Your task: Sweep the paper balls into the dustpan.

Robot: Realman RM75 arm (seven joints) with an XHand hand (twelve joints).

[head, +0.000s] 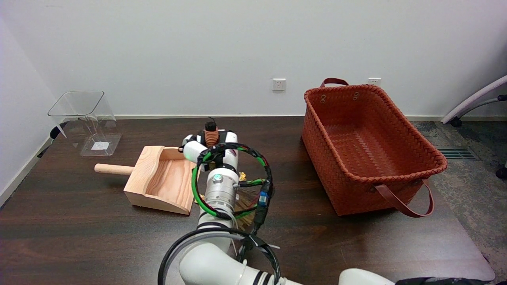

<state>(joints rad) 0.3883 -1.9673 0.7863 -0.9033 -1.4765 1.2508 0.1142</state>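
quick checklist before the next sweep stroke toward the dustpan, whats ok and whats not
1. Broom held: ok. The left hand grips the small broom; its bristles show below the wrist.
2. Dustpan placement: ok. The wooden dustpan lies flat on the table, open mouth facing the hand.
3. Paper balls located: cannot tell. Only a yellow paper scrap shows beside the wrist; the arm hides the rest.
4. Balls already in the pan: cannot tell. The visible floor of the pan is bare, but the hand covers its mouth.
5. Path clearance: ok. The woven basket and clear container stand apart from the dustpan.
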